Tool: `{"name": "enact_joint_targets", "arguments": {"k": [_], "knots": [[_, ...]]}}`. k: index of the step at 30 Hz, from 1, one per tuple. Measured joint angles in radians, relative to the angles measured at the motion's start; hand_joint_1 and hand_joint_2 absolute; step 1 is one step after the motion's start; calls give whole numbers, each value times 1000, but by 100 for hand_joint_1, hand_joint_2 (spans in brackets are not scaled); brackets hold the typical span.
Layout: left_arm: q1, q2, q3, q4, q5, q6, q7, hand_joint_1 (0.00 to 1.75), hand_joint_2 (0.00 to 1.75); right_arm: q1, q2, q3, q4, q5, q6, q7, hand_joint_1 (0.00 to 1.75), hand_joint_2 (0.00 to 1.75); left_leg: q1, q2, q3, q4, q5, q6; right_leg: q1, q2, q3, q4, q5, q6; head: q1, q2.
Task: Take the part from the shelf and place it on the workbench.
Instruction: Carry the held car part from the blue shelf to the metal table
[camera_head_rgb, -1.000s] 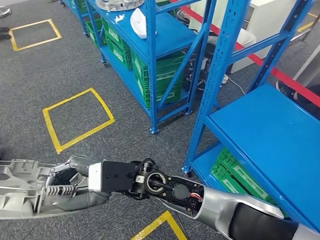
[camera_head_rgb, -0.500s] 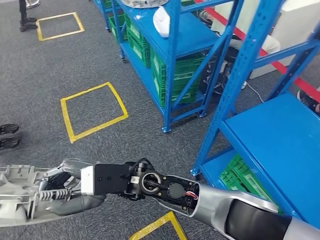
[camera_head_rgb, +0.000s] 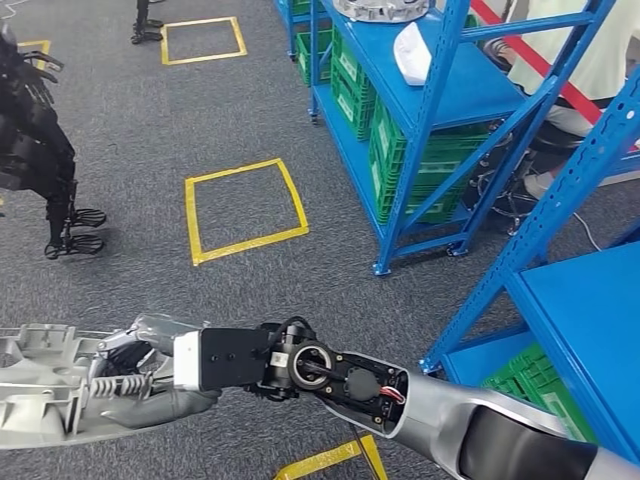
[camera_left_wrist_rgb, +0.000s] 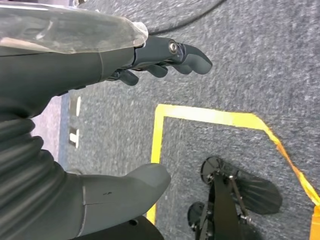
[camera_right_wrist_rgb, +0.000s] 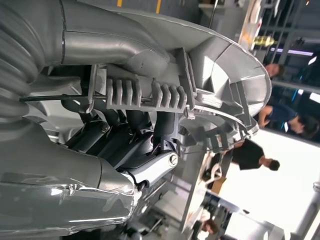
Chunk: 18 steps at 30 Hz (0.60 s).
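I can't read any text from here. The green crates (camera_head_rgb: 411, 160) on the blue shelf (camera_head_rgb: 453, 90) carry white labels, but the print on them is too small and blurred to make out. The yellow tape squares (camera_head_rgb: 243, 208) on the floor are bare outlines with no lettering. The part (camera_head_rgb: 38, 385) shows no markings I can read either.

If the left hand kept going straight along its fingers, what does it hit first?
Probably nothing close. In the left wrist view the left hand is open, fingers pointing out over bare grey carpet, beyond the yellow tape square. A dark cable crosses further out; depth is unclear, so contact is uncertain.
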Motion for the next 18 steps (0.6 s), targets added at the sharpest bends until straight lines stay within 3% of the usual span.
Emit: {"name": "enact_joint_targets", "arguments": {"k": [1,3,5,7,9,10,11,13,14,16,18], "knots": [[1,-1,0,0,0,0,0,0,175,0,0,0,0,0,0,0,169,175,2,-9,-3,-1,2,-5,2,4,6,-15,1,-2,0,0],[4,-1,0,0,0,-1,0,0,175,-1,1,0,0,0,1,0,169,175,5,-17,-6,-5,5,-16,0,-16,12,-28,7,-5,1,0],[6,0,0,0,0,0,0,0,175,-2,2,0,0,1,1,1,169,175,1,27,-26,34,-22,-23,-5,-40,22,-48,17,-11,-8,0],[3,1,0,0,0,1,-1,0,175,-2,3,1,0,1,1,1,169,175,1,79,-82,151,-85,-31,-6,-65,25,-55,20,-15,-20,0],[1,5,0,0,0,5,-2,0,175,0,3,1,0,2,0,1,169,175,5,90,-139,265,-126,-41,-6,-91,24,-55,18,-15,-25,0],[2,10,0,0,0,10,-2,0,175,0,3,1,0,2,0,2,169,175,8,94,-144,274,-120,-46,-6,-103,23,-54,17,-14,-26,0],[2,18,0,0,0,16,0,0,175,1,3,1,0,2,-1,2,169,175,11,99,-127,241,-96,-50,-7,-114,23,-52,14,-12,-27,0],[2,37,0,1,-1,27,2,0,175,1,3,1,0,2,-1,2,169,175,15,125,-51,100,-33,-56,-7,-131,23,-43,6,-5,-30,0],[-1,48,0,2,-2,31,3,0,175,1,3,1,0,2,-1,2,169,175,15,137,-21,40,-12,-53,-5,-138,22,-36,0,1,-31,0],[-4,71,0,4,-3,42,2,0,175,1,3,1,0,3,-1,3,169,175,11,144,0,-3,-5,-41,1,-149,22,-29,-9,10,-29,0],[-4,99,1,5,0,56,-6,0,175,2,3,0,-1,4,-1,3,169,175,12,126,-2,-1,-5,-27,2,-156,24,-25,-16,18,-23,0]]}}
